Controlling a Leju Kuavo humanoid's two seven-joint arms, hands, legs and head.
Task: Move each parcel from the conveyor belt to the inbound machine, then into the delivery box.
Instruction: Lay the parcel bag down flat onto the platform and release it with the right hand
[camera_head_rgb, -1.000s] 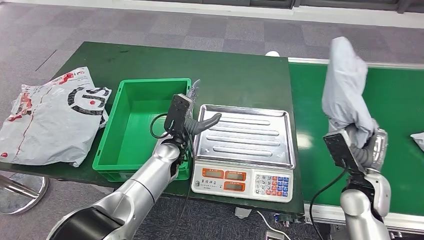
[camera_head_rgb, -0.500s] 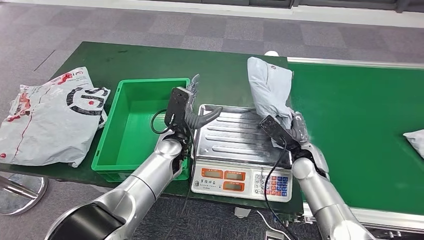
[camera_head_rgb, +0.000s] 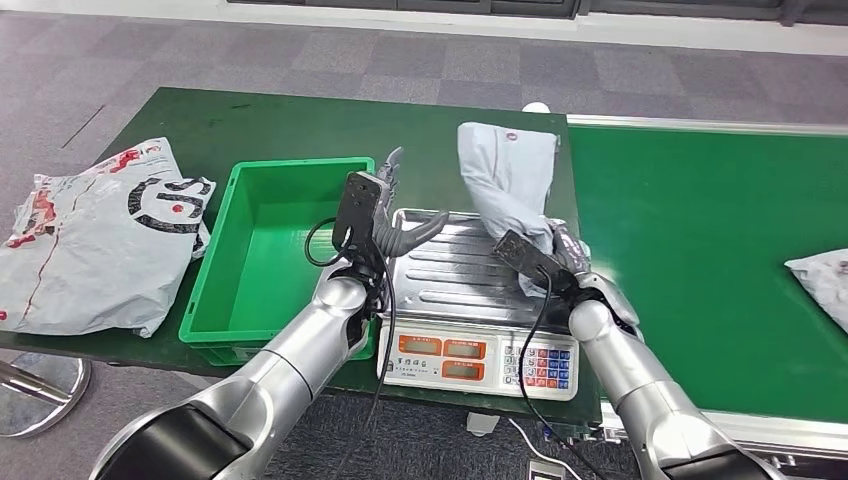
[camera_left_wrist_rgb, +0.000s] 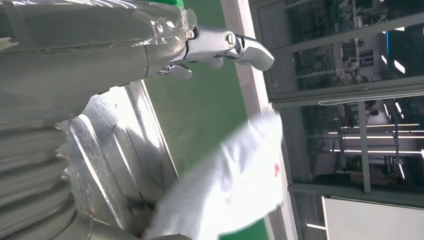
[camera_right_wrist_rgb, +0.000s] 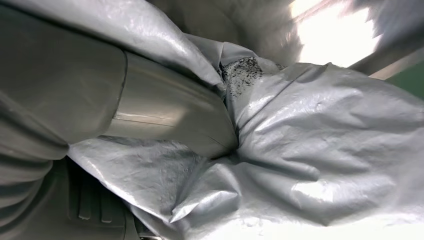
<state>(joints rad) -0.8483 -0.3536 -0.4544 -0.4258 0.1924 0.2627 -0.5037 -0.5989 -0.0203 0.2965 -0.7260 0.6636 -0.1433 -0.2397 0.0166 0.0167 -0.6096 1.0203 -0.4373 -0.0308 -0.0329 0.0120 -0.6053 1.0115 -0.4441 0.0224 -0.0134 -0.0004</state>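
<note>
Grey plastic fills my right hand (camera_head_rgb: 565, 262): I grip the grey parcel (camera_head_rgb: 508, 185) by its lower end, and it stands up tall over the far right corner of the scale (camera_head_rgb: 478, 300). In the right wrist view my thumb presses into the crumpled film of the parcel (camera_right_wrist_rgb: 310, 150). The parcel's lower end is right at the steel weighing tray (camera_head_rgb: 455, 275); I cannot tell whether it touches the tray.

My left hand (camera_head_rgb: 395, 215) hovers at the scale's left edge, between the scale and the green delivery box (camera_head_rgb: 262, 255). Its fingers are spread apart and hold nothing; the thumb reaches out over the tray's far left corner.

The green box sits just beside the scale on its left. Further left of the scale, beyond the box, a large white printed bag (camera_head_rgb: 95, 240) lies flat on the dark green table (camera_head_rgb: 290, 120). To the scale's right runs the brighter green conveyor belt (camera_head_rgb: 700, 230), and another grey parcel (camera_head_rgb: 820, 280) lies well apart from the scale at the belt's right end.
</note>
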